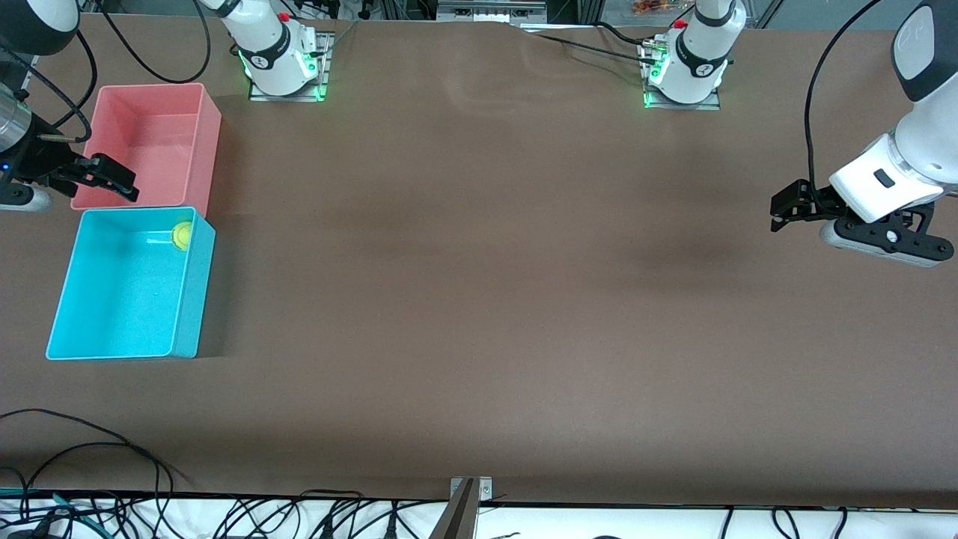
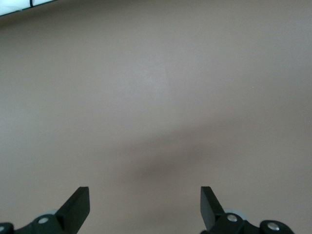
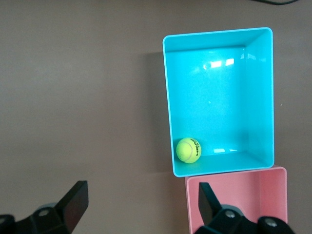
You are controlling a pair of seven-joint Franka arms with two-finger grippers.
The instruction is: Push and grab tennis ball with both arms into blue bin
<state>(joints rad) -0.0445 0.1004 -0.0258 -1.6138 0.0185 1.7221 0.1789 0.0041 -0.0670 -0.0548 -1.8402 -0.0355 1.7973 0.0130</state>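
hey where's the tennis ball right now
The tennis ball lies inside the blue bin, in the corner next to the pink bin, at the right arm's end of the table.

Table (image 1: 479, 299): brown matte sheet, faintly creased near the bases.
Light: soft, overhead, dull shadows.
Front edge: white strip with tangled black cables (image 1: 82, 479), possibly floor.

No readable text anywhere; dark print on tennis ball (image 3: 188, 149) too small to make out.
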